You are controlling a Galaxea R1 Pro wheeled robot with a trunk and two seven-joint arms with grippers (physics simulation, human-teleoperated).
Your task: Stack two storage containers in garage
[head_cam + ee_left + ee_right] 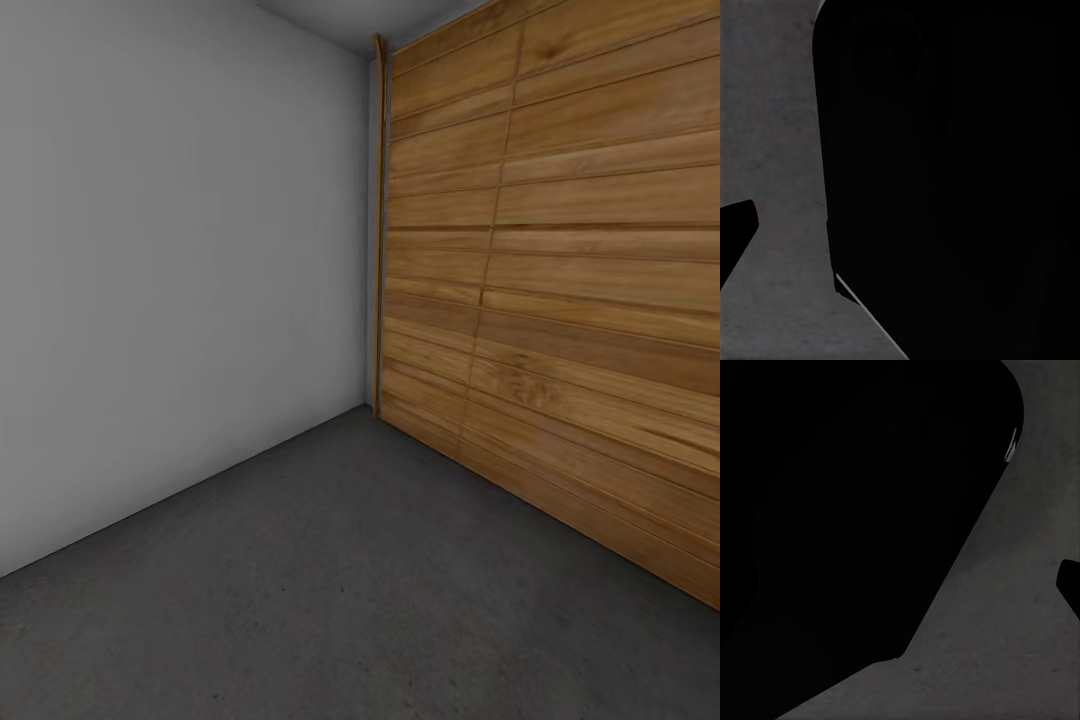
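I am in the garage, facing a corner. The dark grey floor (330,600) spreads out ahead of me. The two storage containers and the living room are out of view. In the left wrist view a large black bulk (945,180), apparently part of my own body, covers most of the mottled floor (772,112). The right wrist view has a similar black bulk (847,510) above the floor (1020,645). A small black sliver (735,240) sits at the edge of the left wrist view and another (1071,585) at the edge of the right; neither shows how the jaws stand.
A wide door of horizontal brown wood planks (560,280) fills the right side and meets a plain grey-white wall (170,250) at the corner ahead. Open floor lies between me and both.
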